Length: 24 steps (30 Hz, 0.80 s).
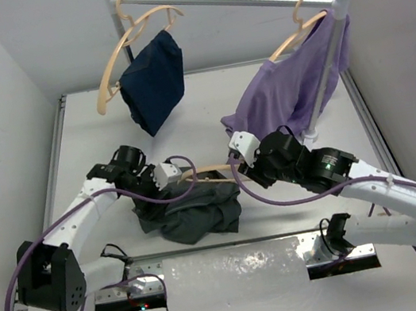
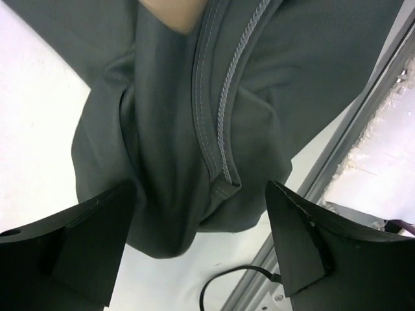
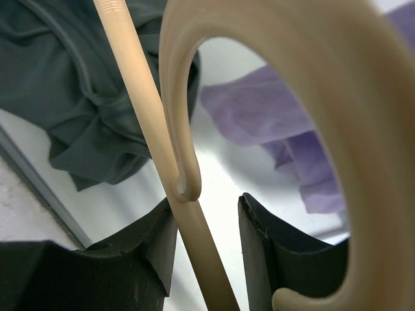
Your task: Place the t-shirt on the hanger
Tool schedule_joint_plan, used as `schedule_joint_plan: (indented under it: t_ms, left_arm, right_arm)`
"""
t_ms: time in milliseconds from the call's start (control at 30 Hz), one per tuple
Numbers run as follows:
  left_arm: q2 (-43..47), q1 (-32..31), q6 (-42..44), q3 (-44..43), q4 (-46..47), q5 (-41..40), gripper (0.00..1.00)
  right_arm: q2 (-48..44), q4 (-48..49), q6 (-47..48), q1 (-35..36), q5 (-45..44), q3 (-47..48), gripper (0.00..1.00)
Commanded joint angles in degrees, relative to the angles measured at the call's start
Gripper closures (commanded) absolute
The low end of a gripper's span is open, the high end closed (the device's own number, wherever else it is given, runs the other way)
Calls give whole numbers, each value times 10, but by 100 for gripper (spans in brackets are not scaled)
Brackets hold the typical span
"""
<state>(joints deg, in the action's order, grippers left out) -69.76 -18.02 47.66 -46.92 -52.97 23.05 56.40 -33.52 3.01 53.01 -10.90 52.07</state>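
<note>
**Hanger in one grip, shirt not yet on it**

Standing by the table, I'd say this is the threading step: getting one end of the hanger into the shirt.

The right gripper (image 3: 207, 202) has its jaws drawn in close about the hanger (image 3: 139, 91), on the slim bar just below the hook, which curls large in front of its wrist camera. A sliver of daylight shows on one side of the bar, but it looks like a firm hold. From overhead, the hanger lies level between the two grippers, near the middle of the table (image 1: 93, 143).

The t-shirt (image 1: 193, 210) sits in a crumpled heap toward 6 o'clock of the table's centre, its upper part rising to the hanger. The left gripper (image 2: 201, 188) has its jaws spread wide and has hold of nothing. The grey cloth hangs just beyond its fingers, a stitched edge (image 2: 224, 129) running down the middle. A tan tip shows in front of the cloth at the top of that view, so one hanger end seems to sit over the fabric, not inside it.

Next, I reckon, the left jaws must close on that stitched edge and draw it along the hanger's shoulder while the right holds steady.

Up at 12 o'clock the rail (image 1: 245, 0) carries the navy garment (image 1: 153, 80) and the lilac shirt (image 1: 286, 93), well apart from this work.
</note>
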Motion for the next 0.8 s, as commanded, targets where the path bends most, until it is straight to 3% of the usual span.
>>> schedule_joint_plan:
  t_ms: [0,100,200,333,467,500,567,767]
  left_arm:
    - [0,-12,11,1,20,12,22]
    - [-1,-20,-43,26,94,-39,24]
    - [-15,-32,-55,22,103,-21,24]
    - [-26,-70,-93,57,164,-99,28]
    - [-52,-71,-102,40,166,-121,85]
    - [-51,-71,-100,32,161,-121,91]
    - [-43,-70,-100,24,150,-119,99]
    - [-25,-70,-105,-13,109,-106,100]
  right_arm:
    - [-5,7,10,2,-51,-3,100]
    - [-5,6,11,2,-52,-9,100]
    - [-4,13,7,2,-42,-14,100]
    - [-3,19,8,2,-32,-20,100]
    - [-4,16,8,2,-21,-16,100]
    - [-4,16,7,2,-19,-15,100]
    - [-4,17,6,2,-13,-15,100]
    - [2,19,3,2,3,-15,100]
